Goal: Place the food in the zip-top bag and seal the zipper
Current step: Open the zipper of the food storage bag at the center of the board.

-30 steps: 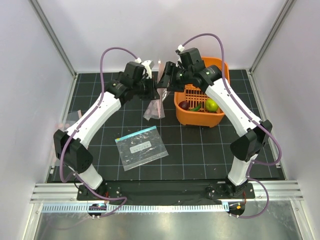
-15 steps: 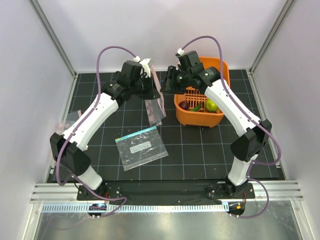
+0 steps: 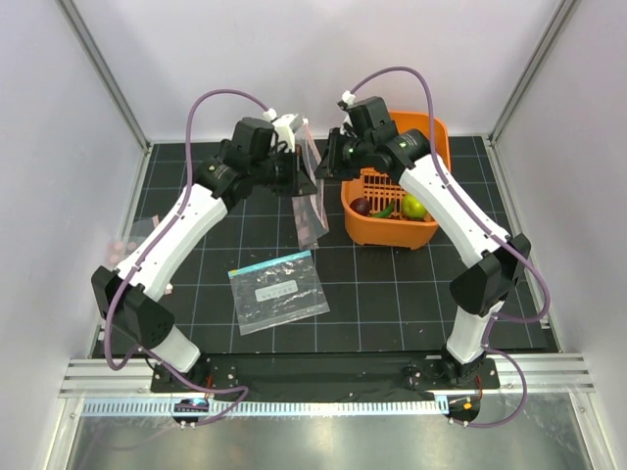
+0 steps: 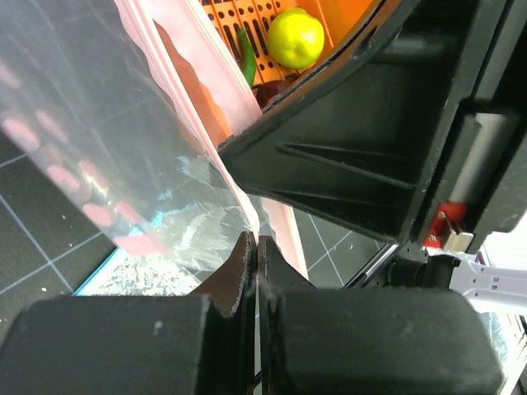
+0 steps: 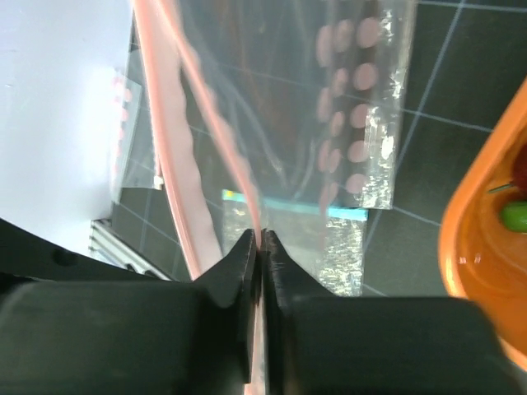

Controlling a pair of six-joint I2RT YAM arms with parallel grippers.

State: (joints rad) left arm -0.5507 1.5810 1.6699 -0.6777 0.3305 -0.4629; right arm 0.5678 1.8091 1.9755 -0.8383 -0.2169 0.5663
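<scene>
The zip-top bag hangs above the mat between both arms, clear with pink dots. Its pink zipper runs along the mouth. My left gripper is shut on one edge of the mouth. Facing it, my right gripper is shut on the pink strip at the other side. From above, the left gripper and right gripper meet over the bag's top. The food lies in the orange basket: a maroon piece, a green chili and a green round fruit.
A second clear bag with a teal strip and white label lies flat on the black grid mat, in front of the hanging bag. The basket stands close to the right of the bag. White walls and metal posts enclose the workspace.
My right gripper has closed its jaws onto the bag's pink mouth edge. The left arm has shifted slightly to the left, and the hanging bag's lower end has shifted slightly to the right.
</scene>
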